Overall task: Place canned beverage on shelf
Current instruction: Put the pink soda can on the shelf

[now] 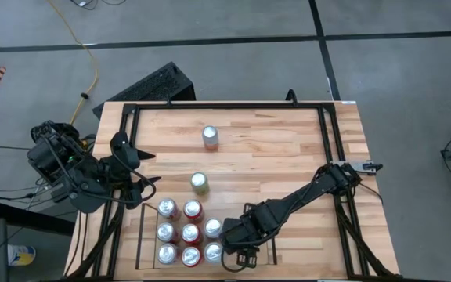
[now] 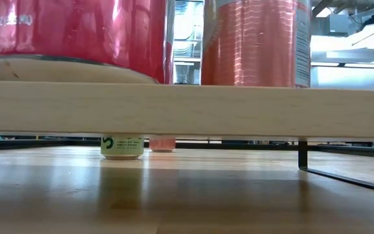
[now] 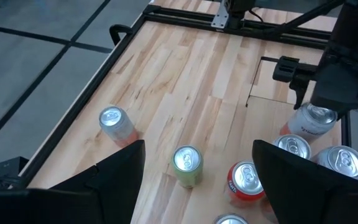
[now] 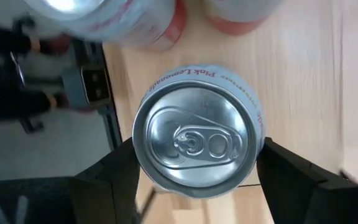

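A pink-lemonade can (image 4: pixel 194 143) with a silver top stands between the fingers of my right gripper (image 1: pixel 224 254) at the near right of the can group on the shelf (image 1: pixel 141 235). It also shows in the left wrist view (image 3: pixel 308 124). Several other cans (image 1: pixel 180 232) stand upright in rows on the shelf's wood floor (image 2: pixel 187 110). On the bare table stand a green can (image 1: pixel 200 183) and, farther back, a silver and pink can (image 1: pixel 211 137). My left gripper (image 1: pixel 149 168) is open and empty at the table's left, facing the green can (image 3: pixel 187 163). My right gripper pinches the can's round side wall just below the rim (image 4: pixel 257 134), one finger on each side. The fingers come from above, pointing down. The can is upright; whether its base rests on the shelf floor I cannot tell.
Black metal frame rails (image 1: pixel 331 149) run round the tabletop. Open wood lies at the table's far middle and right (image 1: pixel 280 149). The shelf's thin right rail (image 2: pixel 343 174) shows in the low view.
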`<state>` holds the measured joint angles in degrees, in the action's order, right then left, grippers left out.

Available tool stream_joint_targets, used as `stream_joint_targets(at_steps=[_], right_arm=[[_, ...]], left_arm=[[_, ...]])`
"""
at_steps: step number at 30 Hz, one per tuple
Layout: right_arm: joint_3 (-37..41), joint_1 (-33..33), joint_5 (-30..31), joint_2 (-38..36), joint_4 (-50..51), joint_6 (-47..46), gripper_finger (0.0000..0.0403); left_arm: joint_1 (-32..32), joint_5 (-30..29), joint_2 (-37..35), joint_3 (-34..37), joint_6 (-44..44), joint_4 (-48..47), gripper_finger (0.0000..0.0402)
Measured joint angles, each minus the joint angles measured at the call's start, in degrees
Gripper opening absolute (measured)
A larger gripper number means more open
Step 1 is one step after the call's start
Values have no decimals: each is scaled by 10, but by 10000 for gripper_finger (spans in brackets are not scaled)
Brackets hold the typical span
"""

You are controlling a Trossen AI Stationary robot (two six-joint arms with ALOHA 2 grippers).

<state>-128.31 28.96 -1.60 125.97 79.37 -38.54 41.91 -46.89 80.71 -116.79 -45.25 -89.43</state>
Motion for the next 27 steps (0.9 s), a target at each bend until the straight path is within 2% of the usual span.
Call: stream_joint_targets(at_steps=[14, 27], right_arm=[[0, 0, -58, -1, 29, 281, 268], [-9, -2, -62, 1, 52, 376, 268]], left_arm=[[0, 0, 0, 0, -4, 1, 281], [0, -5, 0, 0, -6, 2, 281]])
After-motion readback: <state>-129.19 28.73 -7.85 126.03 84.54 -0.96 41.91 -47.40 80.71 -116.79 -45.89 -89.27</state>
